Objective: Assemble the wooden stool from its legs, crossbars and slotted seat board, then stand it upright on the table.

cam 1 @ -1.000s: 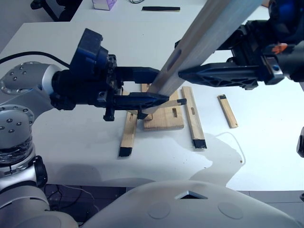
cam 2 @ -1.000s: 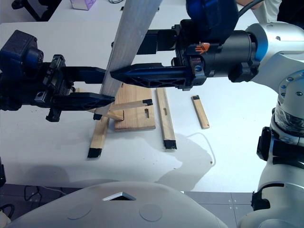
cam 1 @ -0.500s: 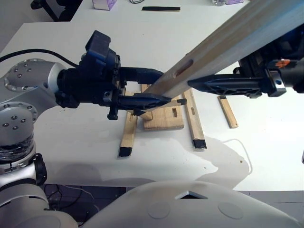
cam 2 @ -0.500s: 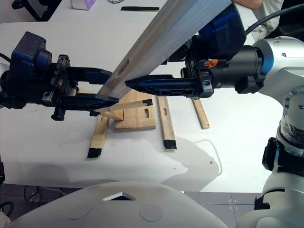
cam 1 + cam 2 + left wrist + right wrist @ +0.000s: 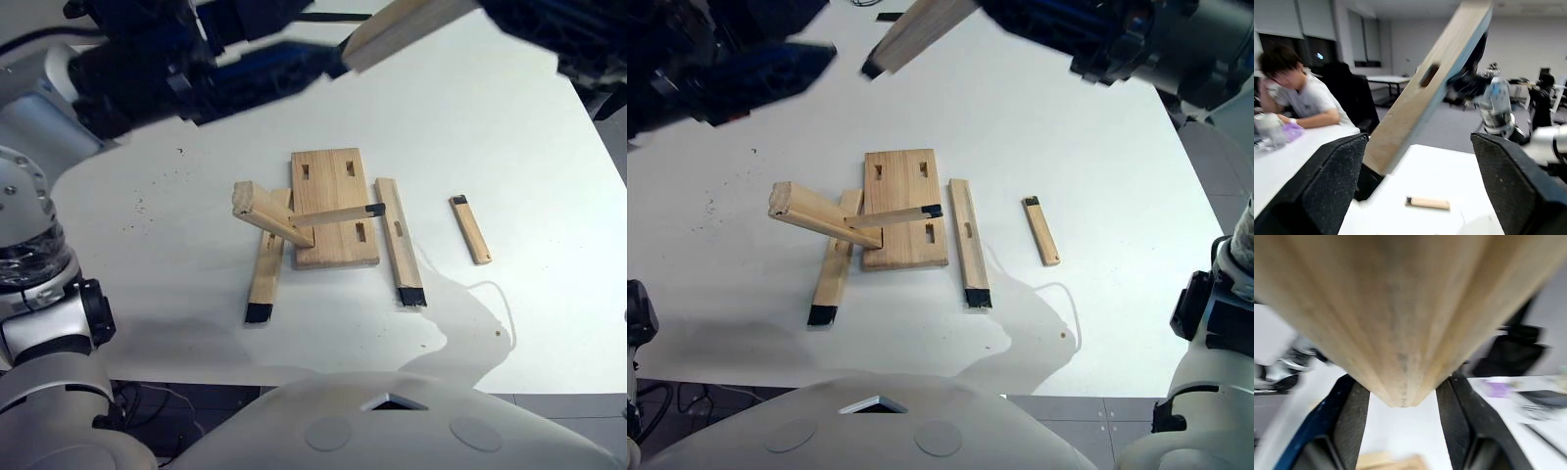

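The right gripper (image 5: 1400, 399) is clamping the raised leg (image 5: 397, 27) above the table's (image 5: 490, 117) far edge. The left gripper (image 5: 1419, 161) is gaping wide, holding nothing. Mid-table, one seat board (image 5: 333, 191) is lying between the left leg (image 5: 265, 279) and the right leg (image 5: 400, 240). The tilted leg (image 5: 265, 209) is carrying the plugged crossbar (image 5: 338, 211). The loose crossbar (image 5: 470, 228) is lying towards the right edge.

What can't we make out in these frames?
Held leg: far end cut off by top edge, eye views.
Left end effector: blurred in eye views; contact with held leg unclear.
Crossbar: joint into propped leg too small to judge, eye views.
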Motion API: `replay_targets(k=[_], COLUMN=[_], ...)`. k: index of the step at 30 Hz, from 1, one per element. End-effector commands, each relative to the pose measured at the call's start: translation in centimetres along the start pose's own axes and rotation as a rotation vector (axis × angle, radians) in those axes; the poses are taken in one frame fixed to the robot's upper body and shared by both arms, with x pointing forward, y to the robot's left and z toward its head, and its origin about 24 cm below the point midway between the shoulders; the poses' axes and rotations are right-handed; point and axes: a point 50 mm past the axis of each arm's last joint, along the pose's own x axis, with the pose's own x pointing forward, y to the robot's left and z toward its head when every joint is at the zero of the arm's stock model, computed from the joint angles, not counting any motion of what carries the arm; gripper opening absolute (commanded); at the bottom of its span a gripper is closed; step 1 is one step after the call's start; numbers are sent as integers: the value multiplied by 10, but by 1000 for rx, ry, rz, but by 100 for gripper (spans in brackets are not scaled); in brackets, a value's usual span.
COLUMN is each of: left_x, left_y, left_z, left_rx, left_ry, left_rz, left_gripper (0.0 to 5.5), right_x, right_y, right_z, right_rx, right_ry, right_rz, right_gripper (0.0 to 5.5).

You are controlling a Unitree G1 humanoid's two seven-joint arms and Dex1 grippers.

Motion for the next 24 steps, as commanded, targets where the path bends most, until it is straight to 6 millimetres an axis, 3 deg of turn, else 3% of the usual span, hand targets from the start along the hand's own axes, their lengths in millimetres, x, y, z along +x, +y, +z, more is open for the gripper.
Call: replay_targets(k=[1, 3, 5, 7, 11, 16, 24], left_x=[-30, -56, -81, -98, -110, -101, -95], left_y=[33, 52, 55, 46, 17, -7, -9], left_z=[4, -29, -77, -113, -156, -175, -176], left_rx=[93, 177, 241, 285, 271, 224, 237], left_ry=[45, 242, 511, 695, 796, 750, 746], left_rz=[218, 320, 322, 252, 129, 47, 39], left_gripper=[387, 387, 387, 387, 387, 387, 387], right_x=[-8, -14, -20, -22, -19, -12, -15], right_y=[1, 13, 28, 38, 42, 46, 56], right_z=[-49, -80, -101, -110, -119, -124, -135], right_rx=[-79, -89, -76, -56, -44, -20, -12], right_ry=[191, 292, 361, 392, 385, 347, 381], right_rz=[37, 104, 177, 231, 267, 291, 335], right_gripper=[200, 200, 200, 200, 200, 200, 200])
